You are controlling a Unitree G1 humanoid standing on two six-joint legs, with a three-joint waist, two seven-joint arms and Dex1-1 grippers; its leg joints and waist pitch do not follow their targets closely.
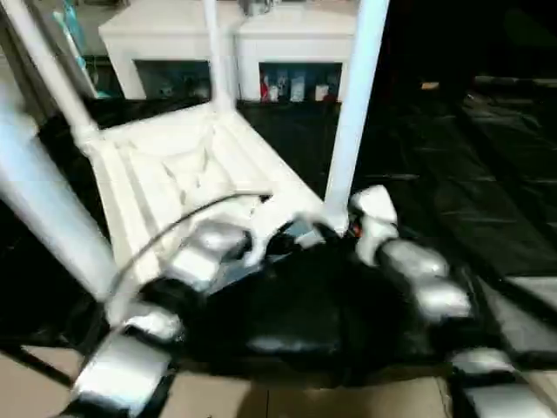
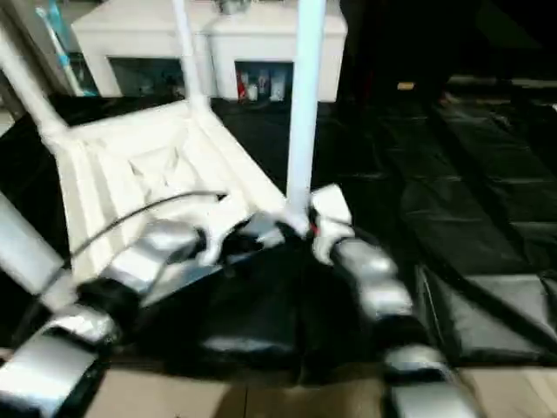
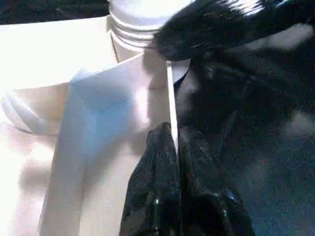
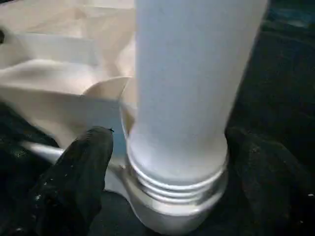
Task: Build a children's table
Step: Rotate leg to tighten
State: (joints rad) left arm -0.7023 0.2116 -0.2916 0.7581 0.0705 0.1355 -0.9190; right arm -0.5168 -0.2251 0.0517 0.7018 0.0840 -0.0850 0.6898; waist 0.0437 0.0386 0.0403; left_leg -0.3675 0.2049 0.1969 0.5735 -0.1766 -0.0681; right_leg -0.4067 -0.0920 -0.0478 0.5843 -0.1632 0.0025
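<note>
The white plastic rectangular table top [image 1: 183, 174] lies upside down on the black floor mat [image 1: 470, 209], ribbed underside up, with four long white tapered tube legs standing in its corner sockets. The near right leg [image 1: 352, 113] rises straight up — its ringed foot sits in the round socket [image 4: 172, 206], threads showing above the rim. The right hand [image 4: 167, 162] straddles that foot, black fingers [image 4: 74, 177] spread either side, apart from the tube: released. The left hand [image 3: 174, 172] is clenched on the thin near edge [image 3: 170, 98] of the top, steadying it. By my read this is light, stiff, hollow plastic — smooth and likely slippery. Best hold looks low on the leg, near the socket; higher up it would lever and tip the top.
</note>
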